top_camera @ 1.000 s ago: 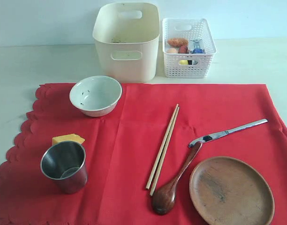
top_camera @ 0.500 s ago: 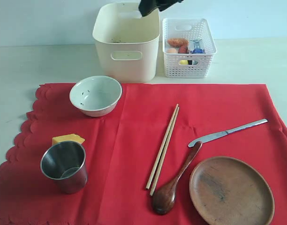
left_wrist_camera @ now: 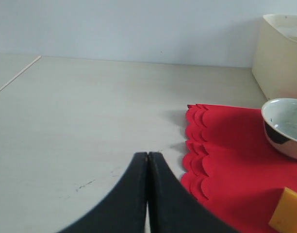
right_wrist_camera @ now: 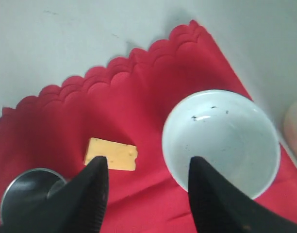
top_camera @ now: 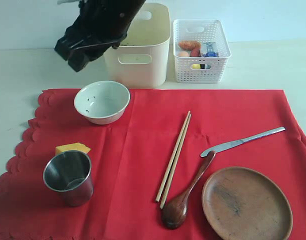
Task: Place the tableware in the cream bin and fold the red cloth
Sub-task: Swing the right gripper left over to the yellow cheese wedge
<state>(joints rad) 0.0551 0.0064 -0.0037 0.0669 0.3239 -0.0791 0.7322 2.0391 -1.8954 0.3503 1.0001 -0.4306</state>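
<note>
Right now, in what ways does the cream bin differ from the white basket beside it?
The cream bin is taller and wider; the white basket is lower. The cream bin has smooth solid walls, the white basket lattice walls. The white basket holds small food items; what shows of the cream bin's inside looks bare. Both have handle cutouts and stand side by side beyond the red cloth.

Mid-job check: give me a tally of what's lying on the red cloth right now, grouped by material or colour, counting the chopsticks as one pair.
Steel: 2 (cup, knife)
Wood: 3 (chopsticks, spoon, plate)
White: 1 (bowl)
Yellow: 1 (block)
Total: 7
</note>
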